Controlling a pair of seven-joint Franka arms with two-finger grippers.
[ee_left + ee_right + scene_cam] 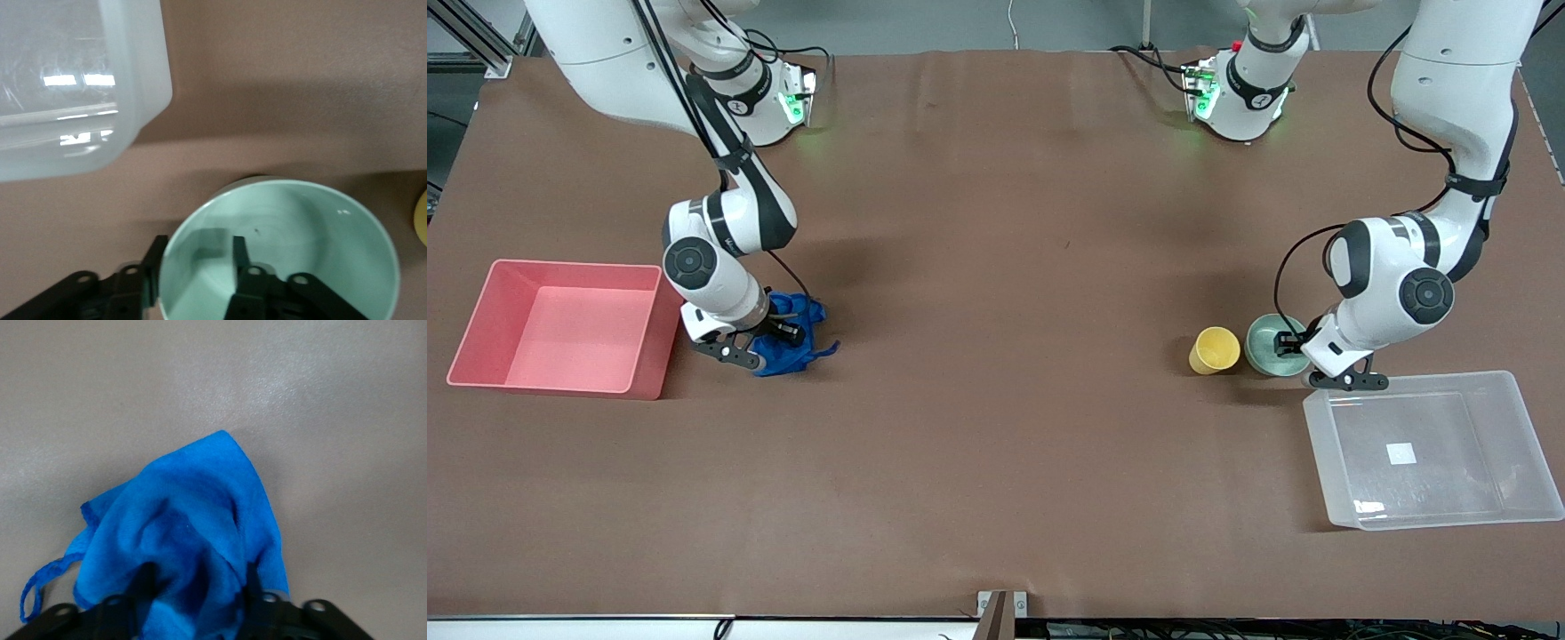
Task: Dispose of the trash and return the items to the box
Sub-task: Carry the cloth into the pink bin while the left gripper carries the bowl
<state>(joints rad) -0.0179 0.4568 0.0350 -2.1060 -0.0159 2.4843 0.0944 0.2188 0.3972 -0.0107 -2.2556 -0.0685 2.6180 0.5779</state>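
Note:
The trash, a bright royal-blue fabric wad (796, 338), lies on the table beside the pink bin. My right gripper (787, 333) is down on it. In the right wrist view the wad (193, 500) fills the gap between the spread fingers (147, 577), and its string end (40, 587) trails out. My left gripper (1288, 342) is open at the mint-green bowl (1272, 345), one finger (240, 257) inside the bowl (300, 247) and one outside its rim. The yellow cup (1214, 349) stands beside the bowl. The clear box (1432, 449) sits nearer the front camera than the bowl.
The pink bin (480, 356) stands at the right arm's end of the table, close to the wad. A corner of the clear box (150, 73) shows near the bowl in the left wrist view, and the cup's edge (421, 220) shows there too.

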